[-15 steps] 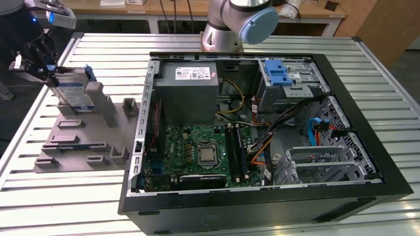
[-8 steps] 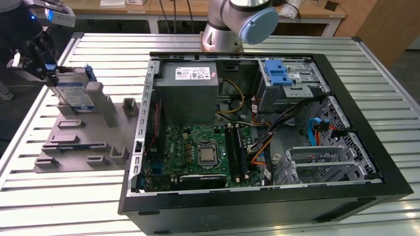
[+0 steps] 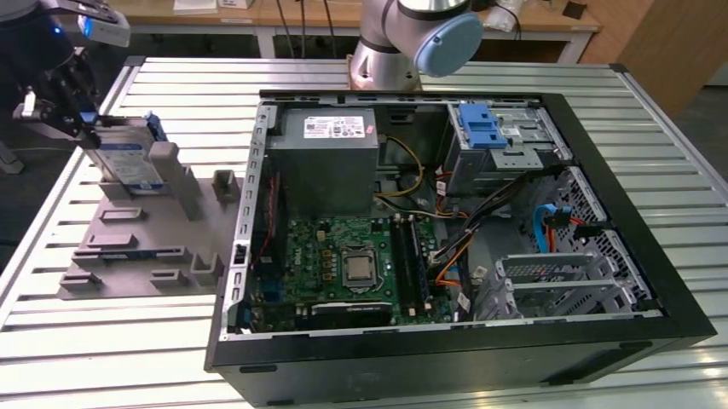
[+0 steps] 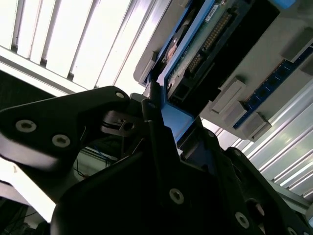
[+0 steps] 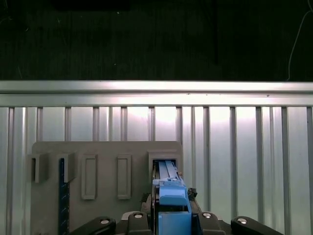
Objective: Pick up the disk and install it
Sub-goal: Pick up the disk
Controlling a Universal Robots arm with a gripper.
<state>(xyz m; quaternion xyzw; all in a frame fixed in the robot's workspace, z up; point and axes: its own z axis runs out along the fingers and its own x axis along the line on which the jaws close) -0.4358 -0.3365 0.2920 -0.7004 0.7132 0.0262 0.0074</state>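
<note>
- Jaws: gripper (image 3: 82, 128) is closed on the top edge of the disk (image 3: 123, 162). In both wrist views the blue carrier (image 5: 172, 210) sits pinched between the black fingers (image 4: 152, 110), with no gap visible on either side.
- Risk at the grip: contact is on the plastic frame only, near one end of the drive. Judgement: the drive's weight hangs off-centre below the pinch, so it could pivot in the jaws or the carrier could flex and slip once it is moved.
- Disk relative to jaws: stands on edge, directly below and between the fingers, with its body extending away from them down into its slot. The label face is seen in the exterior view, and the circuit-board side with its connector (image 4: 215, 27) in the second wrist view.
- Just outside the jaws: grey fixture (image 3: 136, 256) with upright posts; one post touches or sits just beside the disk's face. I cannot tell whether the lower edge has lifted off the slot.
- Risk here: a pull that is not straight along the slot would jam the carrier against those posts.
- Further out: slatted metal table (image 3: 114, 341), then the open computer case (image 3: 455, 366), well apart from the jaws toward the exterior view's right.
- Farthest: drive cage (image 3: 500, 136) with loose cables (image 3: 455, 247) nearby; they could snag the disk.
</note>
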